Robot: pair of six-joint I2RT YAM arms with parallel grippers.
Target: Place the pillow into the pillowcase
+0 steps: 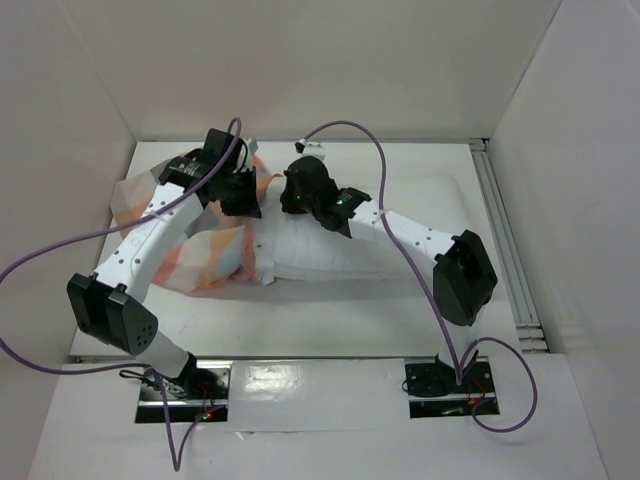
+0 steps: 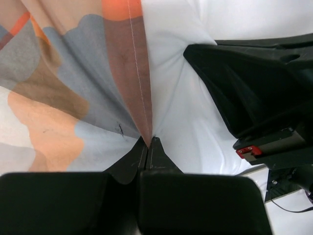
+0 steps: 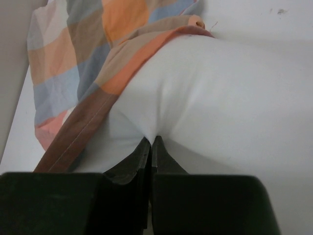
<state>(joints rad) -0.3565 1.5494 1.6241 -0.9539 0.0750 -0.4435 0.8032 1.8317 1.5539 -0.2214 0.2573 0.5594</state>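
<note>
The white pillow (image 1: 340, 255) lies across the middle of the table, its left end inside the checked pillowcase (image 1: 205, 260). My left gripper (image 1: 243, 200) sits at the case's open edge. In the left wrist view it (image 2: 148, 142) is shut on the brown hem of the pillowcase (image 2: 137, 73), with the pillow (image 2: 181, 98) right beside it. My right gripper (image 1: 297, 195) is close to the left one, over the pillow. In the right wrist view it (image 3: 150, 139) is shut on a pinch of the pillow's (image 3: 220, 98) white cover, just short of the pillowcase (image 3: 83, 63) mouth.
White walls enclose the table (image 1: 330, 320) at the left, back and right. A metal rail (image 1: 505, 240) runs along the right edge. Purple cables (image 1: 360, 130) loop above both arms. The right gripper's black body (image 2: 254, 88) fills the right of the left wrist view.
</note>
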